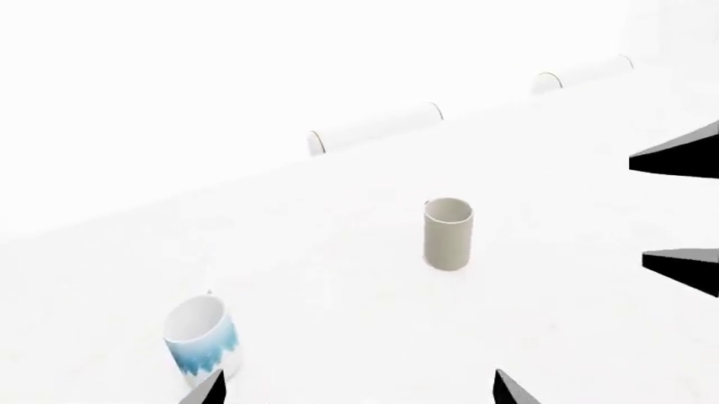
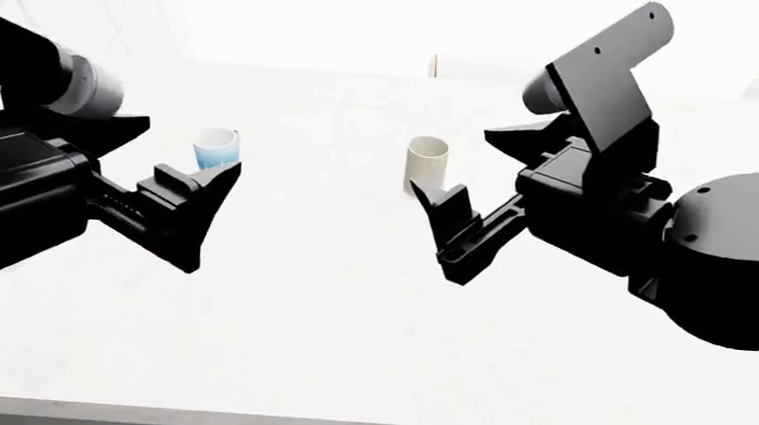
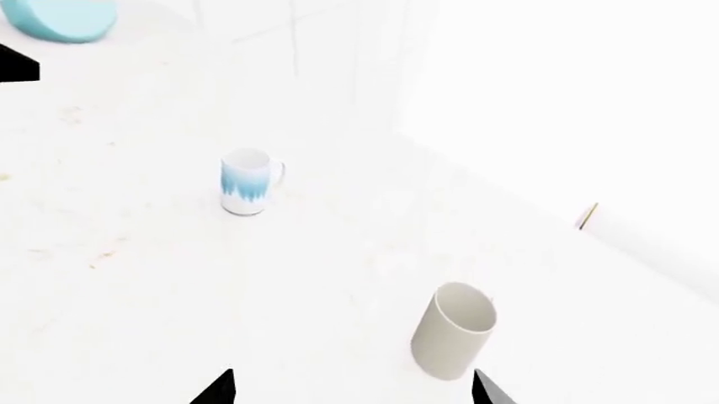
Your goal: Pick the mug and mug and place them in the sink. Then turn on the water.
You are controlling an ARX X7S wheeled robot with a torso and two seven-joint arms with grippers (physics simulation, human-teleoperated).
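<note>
Matte black arms w/ angular grippers: left gripper [image 2: 202, 210], right gripper [image 2: 441, 229]; grey cuff near left wrist.

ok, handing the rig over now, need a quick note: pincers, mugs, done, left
Left pincer: open, empty, just short of the blue-patterned mug.
Right pincer: open, empty, just short of the cream mug.
Both mugs stand upright on the white counter, apart from each other, neither touched.
The sink and tap are not in any view.
Done: only the approach, one arm lined up per mug.
Left: grasp both mugs, find the sink, place them in it, turn on the water.
</note>
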